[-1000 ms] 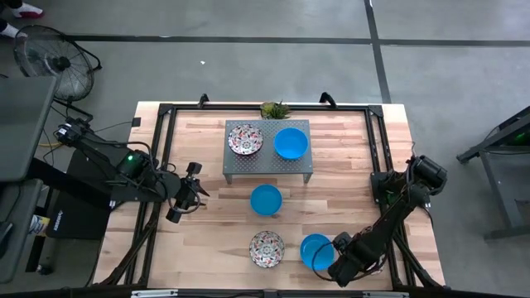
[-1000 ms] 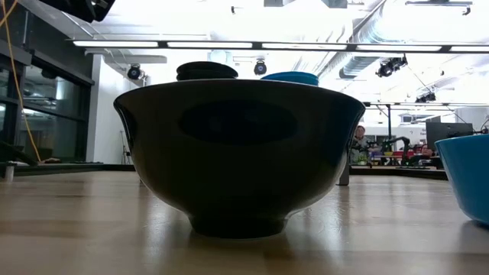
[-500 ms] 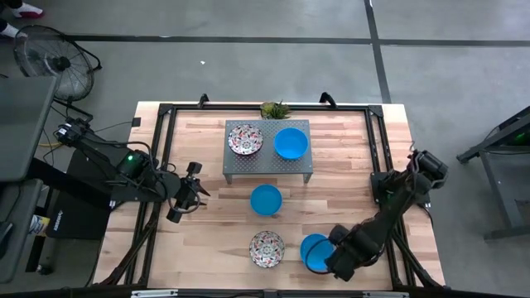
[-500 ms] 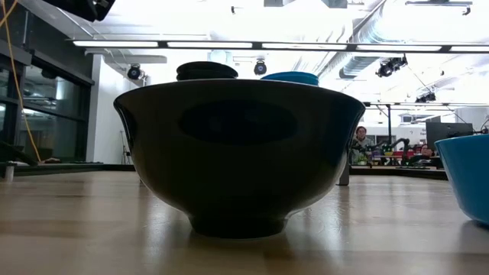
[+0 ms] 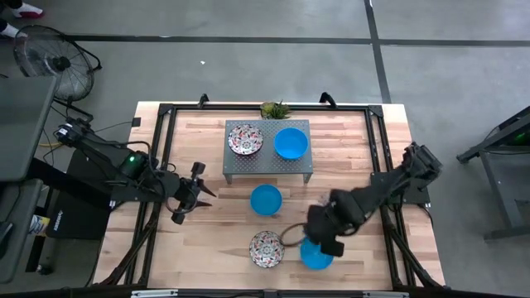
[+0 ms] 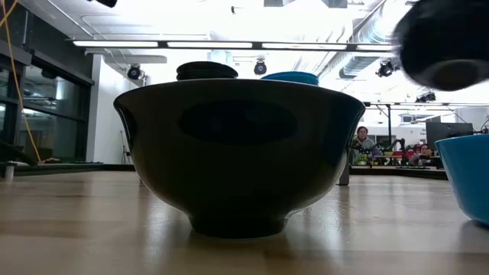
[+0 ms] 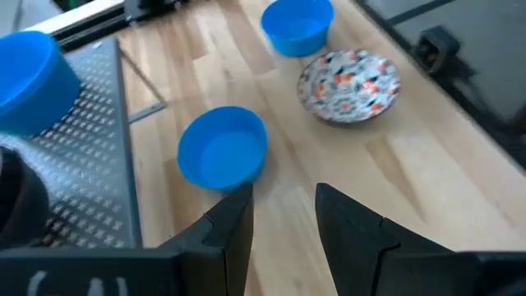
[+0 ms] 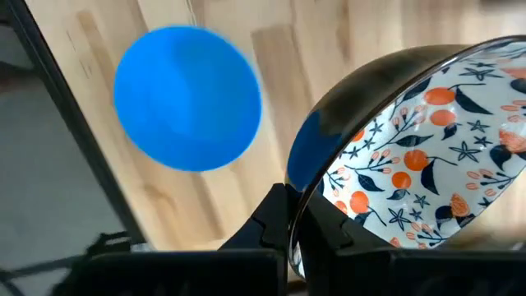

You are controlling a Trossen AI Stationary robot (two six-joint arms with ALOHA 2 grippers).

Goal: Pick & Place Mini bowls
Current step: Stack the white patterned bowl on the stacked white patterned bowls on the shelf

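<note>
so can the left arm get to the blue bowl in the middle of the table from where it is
probably yes: the left pincer is open and faces the blue bowl, with only bare table between them and nothing in the way

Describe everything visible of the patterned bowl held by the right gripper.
The small round patterned bowl has a glossy white inside crowded with orange fruit, dark leaves and stars, and a dark outer wall; it looks like glazed ceramic. It is held tilted above the wooden table, its rim pinched in the shut jaws of the right gripper. Nothing else is seen touching it.
</note>
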